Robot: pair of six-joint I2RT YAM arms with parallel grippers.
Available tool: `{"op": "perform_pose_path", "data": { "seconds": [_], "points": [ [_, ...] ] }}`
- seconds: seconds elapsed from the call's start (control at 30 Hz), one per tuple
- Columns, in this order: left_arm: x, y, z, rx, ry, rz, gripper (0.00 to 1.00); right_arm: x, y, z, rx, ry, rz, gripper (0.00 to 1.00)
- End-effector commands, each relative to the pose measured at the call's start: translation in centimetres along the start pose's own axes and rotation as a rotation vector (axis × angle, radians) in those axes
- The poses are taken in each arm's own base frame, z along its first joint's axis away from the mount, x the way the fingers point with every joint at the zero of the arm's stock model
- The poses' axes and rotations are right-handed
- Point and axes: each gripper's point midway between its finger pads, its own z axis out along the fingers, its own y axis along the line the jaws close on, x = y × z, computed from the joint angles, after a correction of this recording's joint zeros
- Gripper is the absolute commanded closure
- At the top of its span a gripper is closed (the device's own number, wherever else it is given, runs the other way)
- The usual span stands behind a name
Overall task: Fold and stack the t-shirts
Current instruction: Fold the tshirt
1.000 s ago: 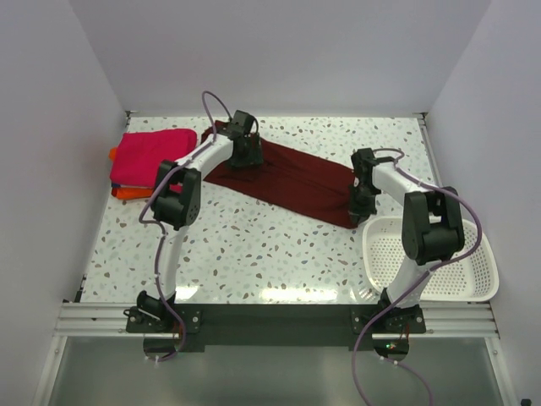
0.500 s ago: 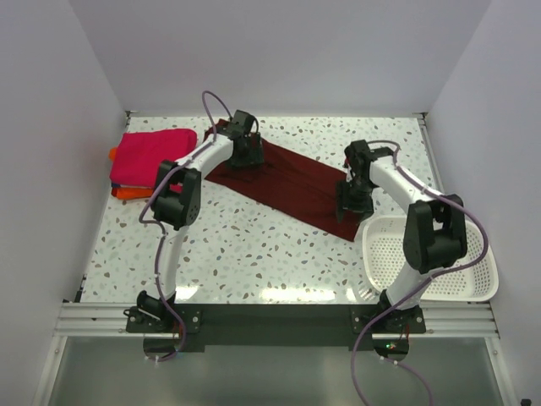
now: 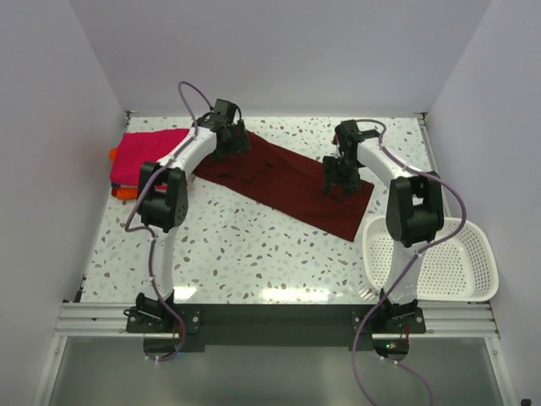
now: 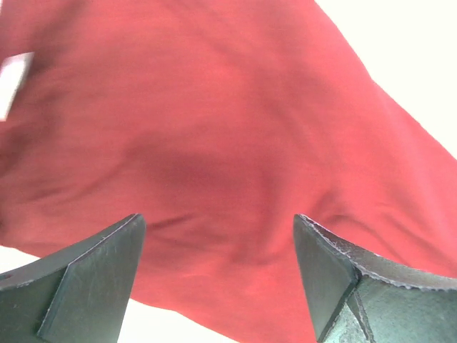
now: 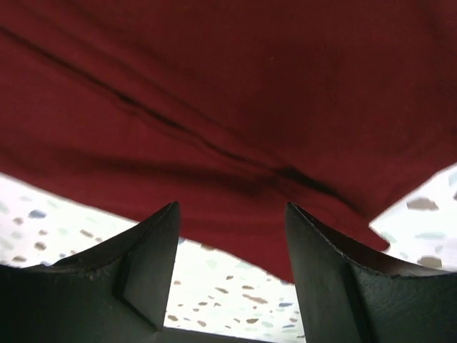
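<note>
Under the left end effector (image 3: 230, 144) and right end effector (image 3: 338, 183), both spread wide and empty, the maroon t-shirt (image 3: 283, 179) lies folded into a long strip.

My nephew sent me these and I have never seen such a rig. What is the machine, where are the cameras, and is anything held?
Two robot arms are bolted to a speckled table. One picture looks down from above; the other two come from a camera on each wrist. On the table lie a maroon t-shirt, a folded pink t-shirt atop an orange t-shirt, and a white basket. The left pincer and right pincer hang open over the maroon t-shirt; nothing is held.
</note>
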Motion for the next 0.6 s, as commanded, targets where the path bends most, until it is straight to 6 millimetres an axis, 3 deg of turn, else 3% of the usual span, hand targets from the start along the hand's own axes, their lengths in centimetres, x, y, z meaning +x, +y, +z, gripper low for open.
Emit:
{"op": "perform_pose_path", "data": {
  "seconds": [0.0, 0.27, 0.43, 0.57],
  "points": [
    [0.7, 4.3, 0.0, -0.093, 0.029, -0.056, 0.11, -1.7, -0.8, 1.3, 0.034, -0.034, -0.024, 0.37],
    [3.7, 6.6, 3.0, -0.152, 0.106, -0.075, 0.11, 1.0, -3.4, 4.5, 0.123, 0.039, -0.033, 0.37],
    [3.5, 7.2, 5.2, -0.159, 0.116, -0.08, 0.11, 3.3, -3.8, 5.7, 0.127, 0.108, -0.016, 0.38],
    [2.2, 5.9, 6.5, -0.099, 0.084, -0.063, 0.11, 5.0, -3.1, 6.2, 0.083, 0.164, 0.012, 0.39]
  ]
}}
